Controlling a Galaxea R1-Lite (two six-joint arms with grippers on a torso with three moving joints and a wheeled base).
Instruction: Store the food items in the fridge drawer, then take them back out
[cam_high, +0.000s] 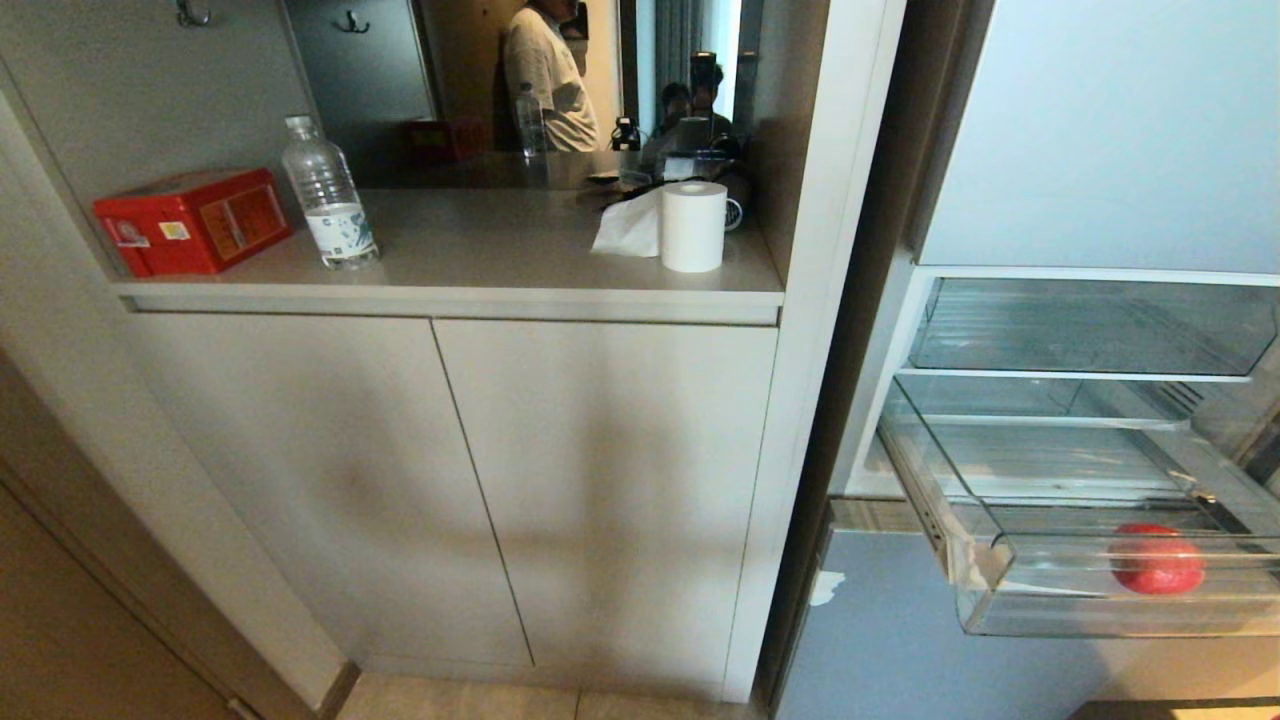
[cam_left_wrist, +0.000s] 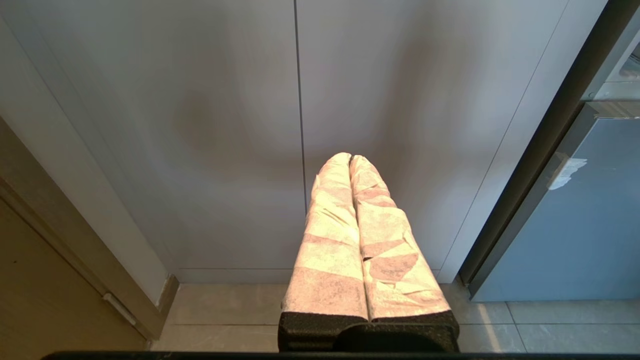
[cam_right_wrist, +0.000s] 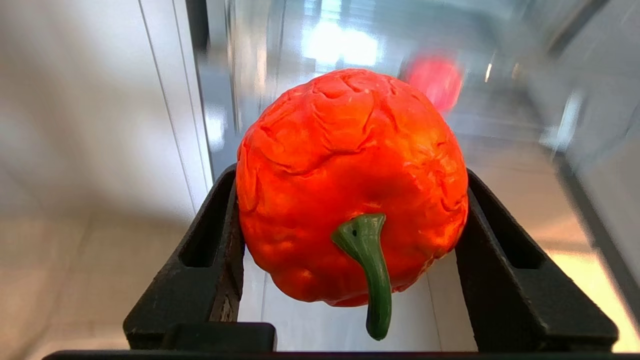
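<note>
An orange fruit (cam_right_wrist: 350, 185) with a green stem is clamped between the two black fingers of the right gripper (cam_right_wrist: 350, 260), outside the head view. Beyond it, blurred, a red fruit (cam_high: 1157, 558) is seen lying in the pulled-out clear fridge drawer (cam_high: 1010, 560). The left gripper (cam_left_wrist: 351, 165) is held with its wrapped fingers pressed together, empty, before the cabinet doors (cam_left_wrist: 225, 125). On the counter (cam_high: 480, 255) a paper roll (cam_high: 693, 226), a bottle (cam_high: 327, 195) and a red box (cam_high: 192, 221) are set.

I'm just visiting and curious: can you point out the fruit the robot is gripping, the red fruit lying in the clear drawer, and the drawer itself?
orange fruit (cam_right_wrist: 350, 175), right wrist view, its wrinkled upper skin.
red fruit (cam_high: 1157, 559), head view, its middle.
fridge drawer (cam_high: 1040, 600), head view, its clear front lip.
</note>
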